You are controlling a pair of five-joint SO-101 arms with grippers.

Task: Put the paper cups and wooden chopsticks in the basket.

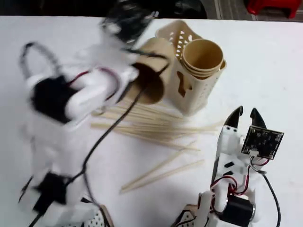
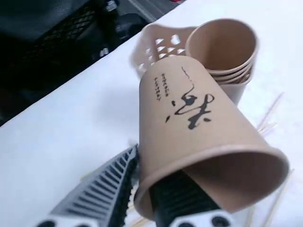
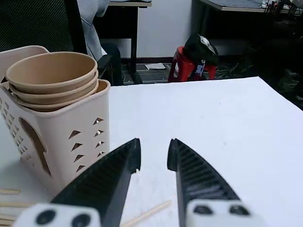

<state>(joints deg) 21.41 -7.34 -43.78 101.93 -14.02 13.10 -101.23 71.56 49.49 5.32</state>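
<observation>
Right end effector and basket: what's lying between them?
Table and chopstick tips in the high view, from basket to right end effector; chopsticks end just beside it.

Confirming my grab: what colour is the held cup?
Tan cup with black markings, clearest in left wrist view.
</observation>
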